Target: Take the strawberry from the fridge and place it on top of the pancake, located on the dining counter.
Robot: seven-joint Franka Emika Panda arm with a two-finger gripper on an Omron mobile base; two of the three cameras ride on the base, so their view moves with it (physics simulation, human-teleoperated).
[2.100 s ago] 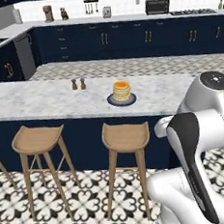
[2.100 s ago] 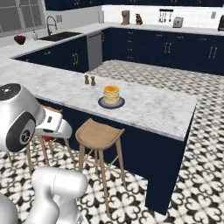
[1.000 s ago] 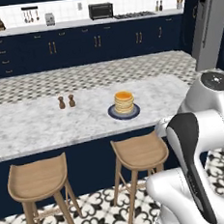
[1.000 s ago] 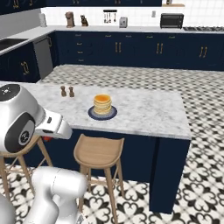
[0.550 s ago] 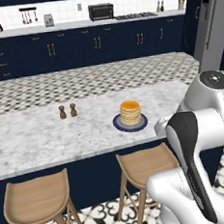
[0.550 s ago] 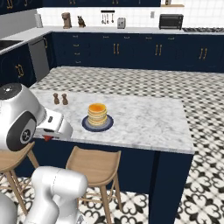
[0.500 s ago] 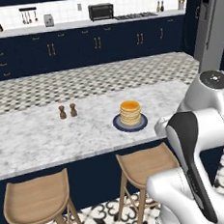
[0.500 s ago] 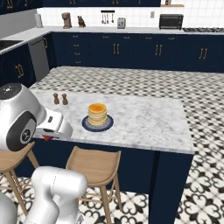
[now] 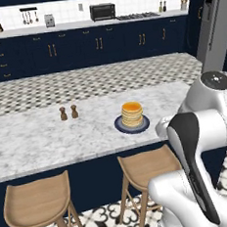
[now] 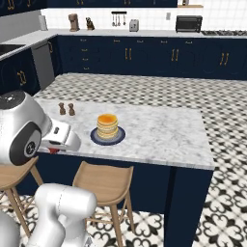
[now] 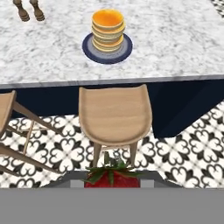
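The strawberry (image 11: 113,177), red with a green leafy top, sits at the bottom of the hand view with my gripper (image 11: 113,180) shut on it. In the right base view, a red bit of the strawberry (image 10: 53,151) peeks out under the gripper (image 10: 54,148), just off the dining counter's (image 10: 164,130) near edge. The golden pancake (image 9: 132,114) (image 10: 107,126) (image 11: 108,28) is stacked on a dark round plate (image 11: 89,50) on the marble top (image 9: 39,142), ahead of the hand. The grey fridge (image 9: 215,32) stands at the far right.
Two small brown shakers (image 9: 68,112) (image 10: 66,109) stand left of the plate. Wooden stools (image 9: 145,164) (image 9: 38,201) (image 10: 103,183) (image 11: 114,114) line the counter's near side, one directly under the hand. Navy wall cabinets with appliances (image 9: 103,38) run along the back.
The base drove leftward along the dining counter and closer to it, so the pancake now sits nearer in view. Over the last half second the views hold still. The gripper's hold is unchanged.
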